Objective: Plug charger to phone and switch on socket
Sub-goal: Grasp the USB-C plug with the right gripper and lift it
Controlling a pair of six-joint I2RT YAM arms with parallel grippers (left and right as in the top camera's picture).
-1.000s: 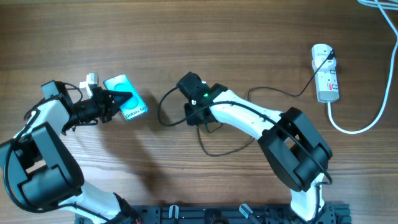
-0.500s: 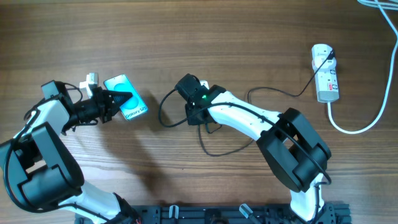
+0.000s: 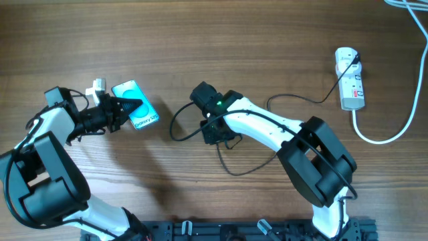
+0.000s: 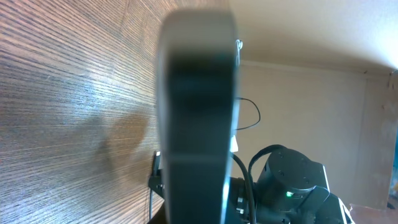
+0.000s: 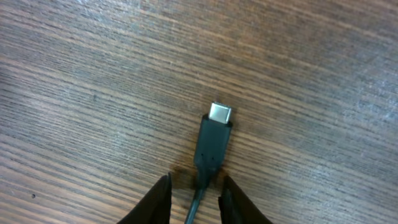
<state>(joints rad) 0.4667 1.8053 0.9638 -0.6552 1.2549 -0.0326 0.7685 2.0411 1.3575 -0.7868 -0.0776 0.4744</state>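
1 thin black charger cable [image 5: 210, 146], metal-tipped: limp, light; take the stiff plug body. My right hand [image 5: 195, 179] straddles it, grip uncertain. My left hand [image 3: 126, 106] grips the teal-screened phone [image 3: 129, 90].

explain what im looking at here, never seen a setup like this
These are two robot arms at a wooden table. One picture looks down from above; the other two come from a camera on each wrist. The left end effector, the two-fingered grasping part, holds a phone; its wrist view is partly blocked by a dark blur. The right end effector straddles the black charger just behind its metal tip; whether it pinches it is unclear. A white socket lies on the right side, a plug in it.
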